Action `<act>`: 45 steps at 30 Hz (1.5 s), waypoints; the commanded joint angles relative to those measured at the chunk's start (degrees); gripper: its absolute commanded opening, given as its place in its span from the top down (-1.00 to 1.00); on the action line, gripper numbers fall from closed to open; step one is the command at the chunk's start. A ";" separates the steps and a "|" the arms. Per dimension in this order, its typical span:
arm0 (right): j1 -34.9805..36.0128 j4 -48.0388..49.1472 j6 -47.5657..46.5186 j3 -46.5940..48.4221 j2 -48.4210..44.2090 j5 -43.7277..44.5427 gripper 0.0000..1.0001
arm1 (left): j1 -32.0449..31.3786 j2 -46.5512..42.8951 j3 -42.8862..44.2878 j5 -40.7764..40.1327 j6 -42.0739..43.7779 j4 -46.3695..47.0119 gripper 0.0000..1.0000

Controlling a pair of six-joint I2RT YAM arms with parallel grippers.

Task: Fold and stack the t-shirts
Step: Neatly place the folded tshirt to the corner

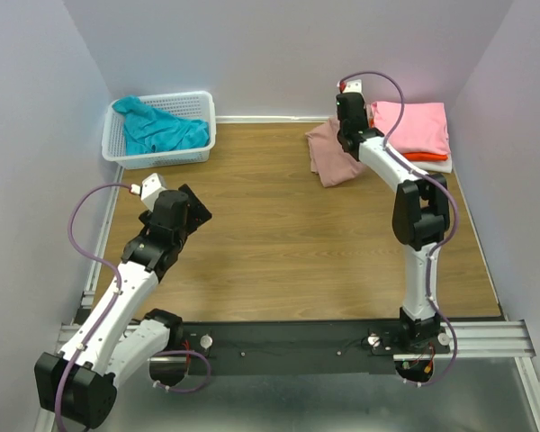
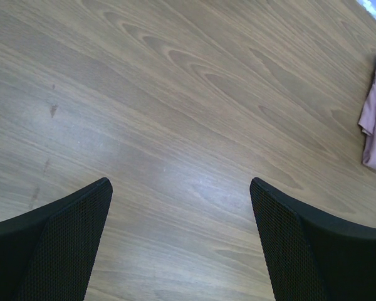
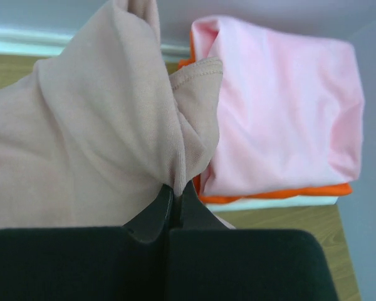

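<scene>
The right gripper (image 3: 175, 199) is pinched tight on a gathered fold of the dusty-pink shirt (image 3: 81, 144), with no gap between the fingers and the cloth rising in a bunch above them. In the top view this shirt lies upper right of centre on the table (image 1: 279, 225), its near part on the wood, just left of the stack (image 1: 414, 130). The stack sits at the upper right of the frame: a pink shirt (image 3: 282, 106) on top, an orange shirt (image 3: 276, 193) under it, and a white edge below that.

The step looks like getting this shirt onto the stack. To do it well, the grip should stay firm on all the gathered layers. The cloth should rise clear of the stack's near edge before crossing, so it does not drag the pink shirt askew. Then it should be lowered flat and square, not dropped in a heap.

The left gripper (image 2: 180, 183) hangs at the left of the top view, fingers spread wide over bare wood, holding nothing. A teal shirt (image 1: 157, 130) waits in the basket (image 1: 204, 99) at upper left.
</scene>
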 commanded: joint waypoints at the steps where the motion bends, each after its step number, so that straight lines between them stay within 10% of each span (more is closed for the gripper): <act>1: -1.38 1.61 -4.36 7.62 2.48 4.59 0.99 | 0.06 1.19 2.18 -3.73 -0.76 -1.16 -0.97; 45: -13.69 1.87 -2.79 23.01 3.80 4.24 0.99 | 0.15 9.10 4.47 -4.96 0.29 0.42 -0.97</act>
